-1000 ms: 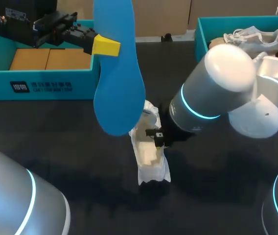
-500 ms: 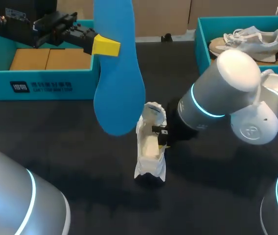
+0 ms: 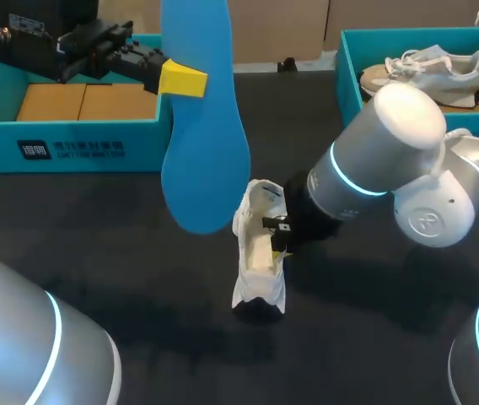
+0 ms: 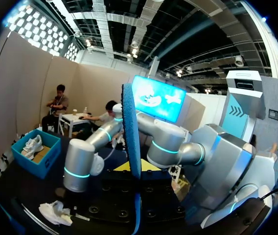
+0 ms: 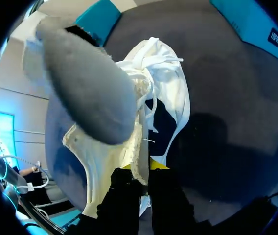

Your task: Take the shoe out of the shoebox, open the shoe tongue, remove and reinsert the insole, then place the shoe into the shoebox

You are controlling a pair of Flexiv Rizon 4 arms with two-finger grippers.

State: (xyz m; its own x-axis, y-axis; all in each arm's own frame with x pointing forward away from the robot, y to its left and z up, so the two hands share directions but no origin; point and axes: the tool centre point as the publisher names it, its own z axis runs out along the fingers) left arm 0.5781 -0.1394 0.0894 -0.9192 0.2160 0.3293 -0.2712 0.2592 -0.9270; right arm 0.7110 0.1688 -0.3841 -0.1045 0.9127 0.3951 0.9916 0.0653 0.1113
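Observation:
My left gripper [image 3: 180, 78] is shut on a long blue insole [image 3: 204, 143], held up above the table's middle left. In the left wrist view the insole [image 4: 131, 132] stands edge-on straight ahead of the fingers. A white shoe [image 3: 259, 253] rests on the dark table below it, with its opening facing up. My right gripper [image 3: 277, 237] comes in from the right and is shut on the shoe's side wall. In the right wrist view the gripper [image 5: 140, 169] pinches that wall, the shoe [image 5: 171, 93] lies ahead of it, and the grey tongue [image 5: 87, 93] is folded out.
A teal shoebox [image 3: 71, 139] with brown cardboard inside stands at the back left, behind my left arm. A second teal box [image 3: 347, 63] at the back right holds another pale sneaker [image 3: 438, 67]. My right arm's elbow [image 3: 391, 160] hangs over the table's right side.
My right arm has moved lower and slightly sideways. The left arm and the insole have kept still.

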